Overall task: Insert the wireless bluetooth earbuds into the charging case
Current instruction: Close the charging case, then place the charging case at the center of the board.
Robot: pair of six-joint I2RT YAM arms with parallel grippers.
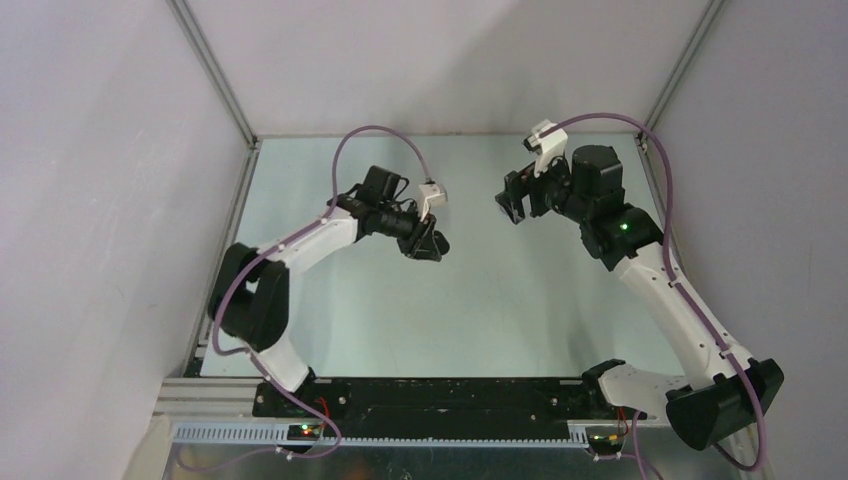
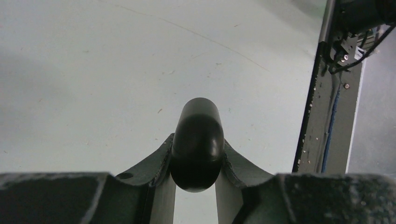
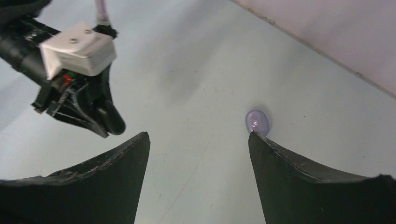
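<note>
My left gripper point(image 2: 196, 161) is shut on a black oval pebble-shaped case point(image 2: 197, 140), held above the table; the case's rounded end sticks out past the fingertips. The same gripper point(image 3: 93, 116) and black case point(image 3: 112, 121) show in the right wrist view, at upper left. My right gripper point(image 3: 198, 135) is open and empty above the table. A pale purple oval case point(image 3: 257, 120) with a small light spot lies on the table just beyond the right fingertip point(image 3: 261, 144). No tiny earbuds show in any view. In the top view the grippers point(image 1: 432, 245) point(image 1: 512, 205) face each other mid-table.
The pale green table point(image 1: 400, 320) is walled at the back and sides. A dark metal frame rail point(image 2: 322, 116) runs along the table's edge in the left wrist view. The back wall's foot point(image 3: 327, 56) crosses the right wrist view.
</note>
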